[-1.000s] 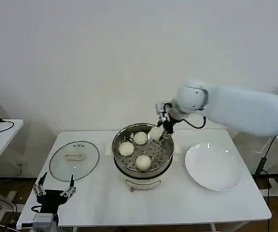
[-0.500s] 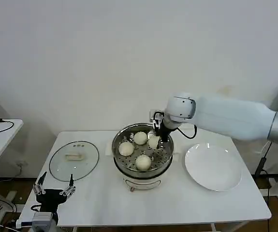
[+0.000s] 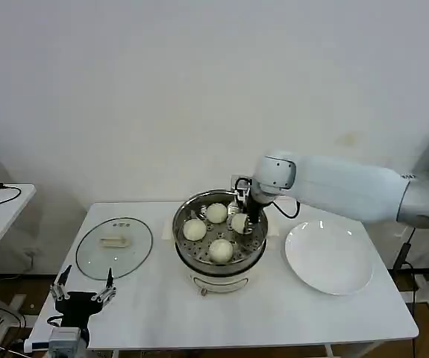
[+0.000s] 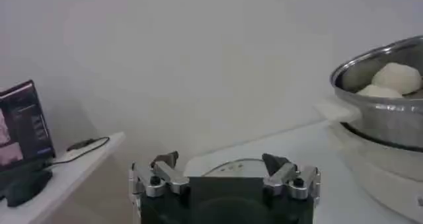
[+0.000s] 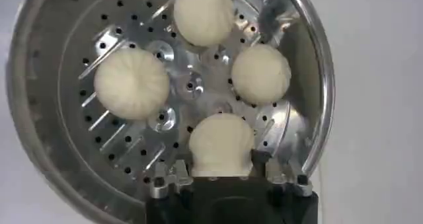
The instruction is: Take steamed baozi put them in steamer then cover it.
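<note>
The steamer (image 3: 215, 268) stands mid-table on its white base. Three steamed baozi (image 3: 194, 229) (image 3: 216, 212) (image 3: 221, 250) lie on its perforated tray. My right gripper (image 3: 242, 218) reaches down inside the pot at the back right, shut on a fourth baozi (image 3: 239, 222). In the right wrist view that bun (image 5: 221, 143) sits squeezed between the fingers of the gripper (image 5: 223, 162), just over the tray (image 5: 119, 146), close to another bun (image 5: 261, 74). The cover (image 3: 115, 245) lies flat on the table left of the steamer. My left gripper (image 3: 83, 296) hangs open near the table's front left corner.
A white plate (image 3: 329, 257) sits right of the steamer with nothing on it. In the left wrist view the steamer (image 4: 386, 116) is off to one side, with a side table and a dark screen (image 4: 23, 136) beyond the open gripper (image 4: 220, 162).
My right gripper has come down and slightly left, carrying the baozi from above the rim into the steamer. The left arm has not moved.
</note>
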Controlling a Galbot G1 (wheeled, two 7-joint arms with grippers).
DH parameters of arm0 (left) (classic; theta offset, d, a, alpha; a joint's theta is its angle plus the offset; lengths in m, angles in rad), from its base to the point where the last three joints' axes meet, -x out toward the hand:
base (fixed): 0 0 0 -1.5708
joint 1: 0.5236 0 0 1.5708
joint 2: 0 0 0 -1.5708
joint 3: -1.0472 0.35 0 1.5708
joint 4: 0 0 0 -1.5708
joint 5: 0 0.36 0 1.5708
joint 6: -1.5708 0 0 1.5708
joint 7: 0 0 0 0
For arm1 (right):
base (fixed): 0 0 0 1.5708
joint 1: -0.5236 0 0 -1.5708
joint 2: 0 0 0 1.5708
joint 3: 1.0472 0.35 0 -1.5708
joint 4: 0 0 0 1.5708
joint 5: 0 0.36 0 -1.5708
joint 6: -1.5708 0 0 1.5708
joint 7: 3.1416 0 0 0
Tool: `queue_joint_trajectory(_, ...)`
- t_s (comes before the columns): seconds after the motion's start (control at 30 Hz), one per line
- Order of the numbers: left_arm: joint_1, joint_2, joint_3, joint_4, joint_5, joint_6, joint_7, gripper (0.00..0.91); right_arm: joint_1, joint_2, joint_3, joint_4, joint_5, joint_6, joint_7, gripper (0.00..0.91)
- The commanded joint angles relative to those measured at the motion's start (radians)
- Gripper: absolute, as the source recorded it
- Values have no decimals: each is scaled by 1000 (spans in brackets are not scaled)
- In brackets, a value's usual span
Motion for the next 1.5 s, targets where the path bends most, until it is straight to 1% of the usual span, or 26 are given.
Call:
queue_joint_trajectory(0.03, 1, 0, -2, 0, 0, 0, 0, 907, -35, 13, 11, -30, -16, -2, 3, 605)
queue_joint_trajectory(0.23, 1, -1, -3, 0, 0, 0, 0, 907, -40, 17, 14, -34, -18, -1, -1, 605)
queue_joint_trajectory(0.3, 0, -2, -3, 1, -1, 0, 0, 907, -43, 17, 17, -35, -20, -1, 9, 907)
queue_joint_trajectory(0.43, -1, -3, -3, 1, -1, 0, -1, 907, -39, 12, 25, -32, -22, -2, 17, 907)
queue_joint_trajectory(0.53, -3, -4, -3, 1, -1, 1, -1, 907, -28, 2, 35, -17, -19, -4, 34, 907)
queue_joint_trajectory(0.7, -5, -3, -3, 4, -3, 2, -1, 907, 43, -58, 61, 83, 24, -14, 77, 907)
queue_joint_trajectory(0.83, -10, -4, 0, 7, -8, 4, -3, 907, 84, -136, 91, 189, 43, -7, 104, 907)
queue_joint_trajectory(0.9, -15, -7, 3, 8, -8, 5, -2, 907, 72, -176, 134, 233, 45, 13, 141, 907)
queue_joint_trajectory(0.97, -14, -6, 6, 5, -13, 5, -4, 907, 22, -232, 202, 291, 45, 23, 226, 907)
queue_joint_trajectory(1.0, -13, -6, 8, 5, -13, 5, -5, 907, 2, -246, 217, 302, 39, 31, 245, 907)
queue_joint_trajectory(1.07, -13, -4, 10, 6, -13, 5, -6, 907, -88, -326, 294, 361, 37, 52, 331, 907)
queue_joint_trajectory(1.1, -13, -4, 12, 7, -14, 4, -8, 907, -117, -348, 328, 381, 36, 62, 368, 907)
queue_joint_trajectory(1.13, -13, -5, 12, 8, -15, 4, -8, 907, -188, -400, 402, 418, 40, 78, 445, 907)
queue_joint_trajectory(1.17, -13, -5, 13, 10, -17, 3, -9, 907, -225, -418, 453, 431, 40, 94, 478, 907)
queue_joint_trajectory(1.2, -12, -4, 14, 12, -19, 3, -11, 907, -304, -444, 515, 451, 21, 113, 513, 907)
queue_joint_trajectory(1.23, -12, -4, 15, 14, -19, 2, -11, 907, -368, -466, 588, 465, 6, 137, 538, 907)
queue_joint_trajectory(1.27, -11, -4, 17, 17, -19, 1, -14, 907, -514, -497, 700, 478, -26, 185, 566, 907)
queue_joint_trajectory(1.3, -10, -5, 19, 20, -19, -2, -19, 907, -564, -504, 767, 485, -38, 203, 579, 907)
queue_joint_trajectory(1.33, -9, -6, 20, 21, -19, -4, -21, 907, -673, -520, 876, 501, -58, 232, 607, 907)
queue_joint_trajectory(1.37, -8, -6, 23, 22, -19, -6, -22, 907, -725, -526, 926, 505, -73, 269, 616, 907)
queue_joint_trajectory(1.4, -6, -9, 23, 24, -15, -8, -22, 907, -839, -526, 1059, 512, -120, 313, 624, 907)
queue_joint_trajectory(1.43, -4, -12, 23, 25, -14, -13, -23, 907, -903, -524, 1117, 518, -126, 340, 645, 907)
queue_joint_trajectory(1.47, -2, -13, 23, 28, -13, -16, -23, 907, -1034, -507, 1233, 520, -133, 369, 655, 907)
queue_joint_trajectory(1.5, -1, -17, 23, 34, -2, -30, -17, 907, -1123, -465, 1370, 523, -170, 391, 649, 907)
